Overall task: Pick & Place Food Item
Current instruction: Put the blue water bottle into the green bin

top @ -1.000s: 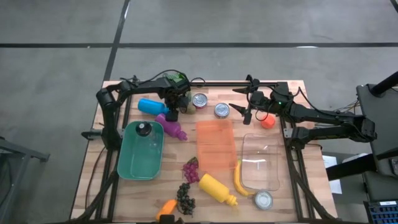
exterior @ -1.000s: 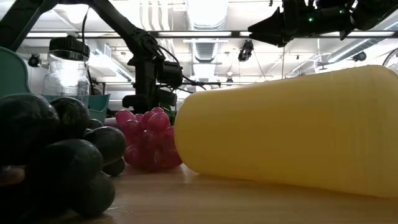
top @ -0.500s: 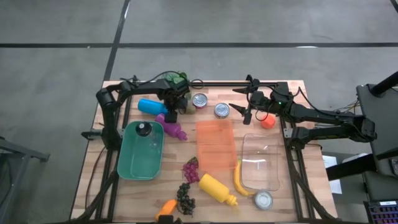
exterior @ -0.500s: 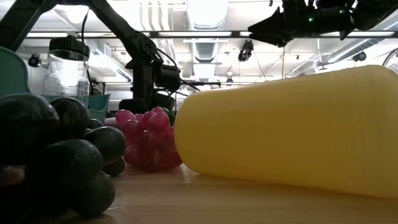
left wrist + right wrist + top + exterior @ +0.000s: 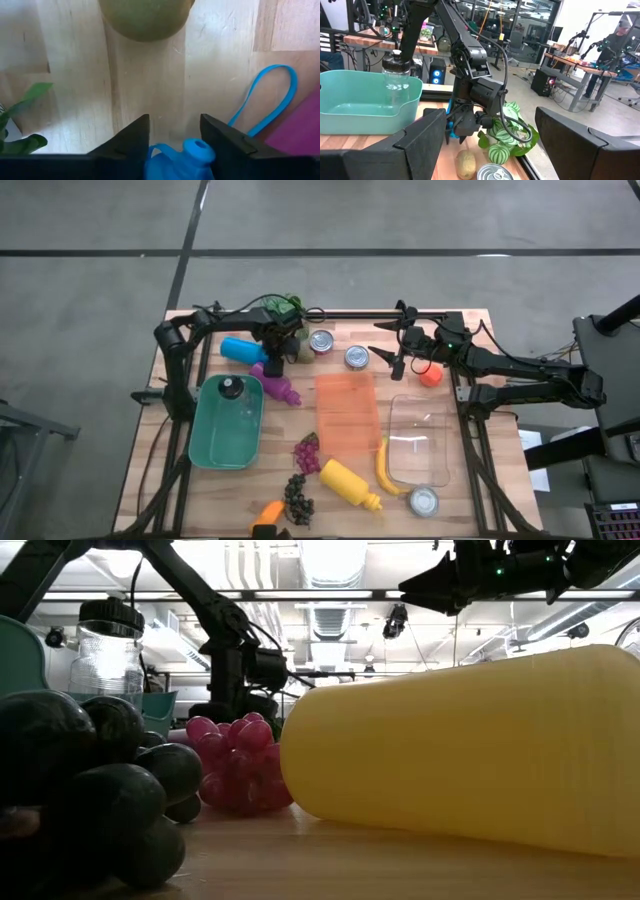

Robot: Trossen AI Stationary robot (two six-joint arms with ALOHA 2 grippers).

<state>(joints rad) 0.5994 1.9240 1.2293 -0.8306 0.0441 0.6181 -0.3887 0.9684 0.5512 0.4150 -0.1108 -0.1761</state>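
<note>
The left gripper (image 5: 276, 356) is reaching down at the far left part of the table (image 5: 230, 490), over the cap end of a blue bottle (image 5: 180, 156). In its wrist view the two fingers (image 5: 127, 142) are standing apart on either side of the bottle's spout, but whether they are pressing on it cannot be told. A brown kiwi (image 5: 145, 17) is lying just beyond the fingers, next to a leafy green plant (image 5: 288, 307) and near two tin cans (image 5: 321, 341). The right gripper (image 5: 385, 352) is hovering above the table near the second can, its fingers (image 5: 425, 135) spread wide and holding nothing, with an orange ball (image 5: 431, 376) lying just beside its arm. Nearer the front, a teal tub (image 5: 215, 445) is holding a jar, an orange board (image 5: 346, 412) is lying in the middle, and a clear box (image 5: 420, 440) is sitting to the right beside a banana (image 5: 384, 470). A yellow bottle (image 5: 470, 755) and red grapes (image 5: 235, 760) are lying at the front.
</note>
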